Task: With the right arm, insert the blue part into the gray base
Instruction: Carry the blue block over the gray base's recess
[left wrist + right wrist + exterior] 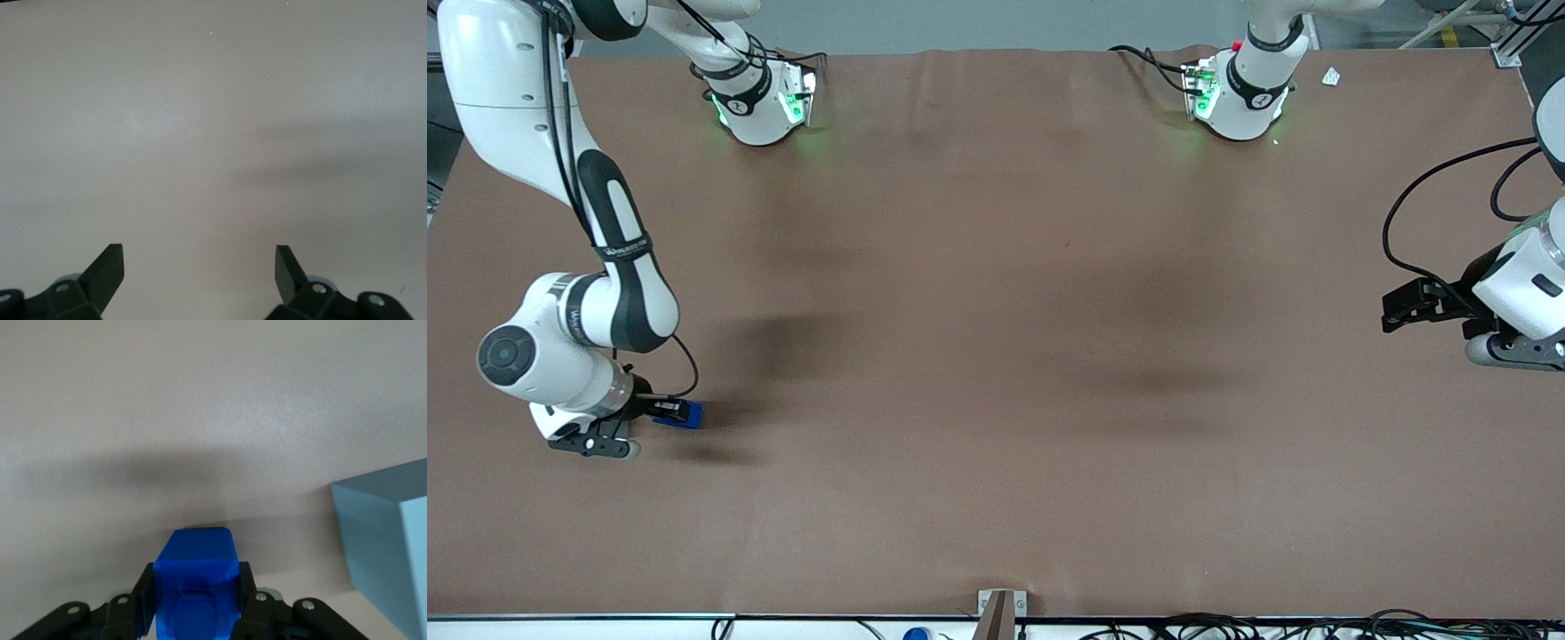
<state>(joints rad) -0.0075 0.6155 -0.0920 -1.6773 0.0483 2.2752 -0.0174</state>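
My right gripper (677, 412) is low over the brown table, at the working arm's end and toward the front camera. It is shut on the blue part (683, 414), with a black finger pressed against each side of it. In the right wrist view the blue part (195, 563) sits between the fingers (142, 593), its raised stub facing the camera, and the gripper (195, 590) is just above the mat. The gray base (383, 540) stands on the table close beside the gripper, only partly in that view. It does not show in the front view, where the arm covers that spot.
The brown mat (996, 356) covers the table. The two arm bases (760, 102) (1240, 98) stand at the edge farthest from the front camera. A small bracket (997, 609) and cables (1227, 627) lie along the nearest edge. The left wrist view shows only bare mat (213, 133).
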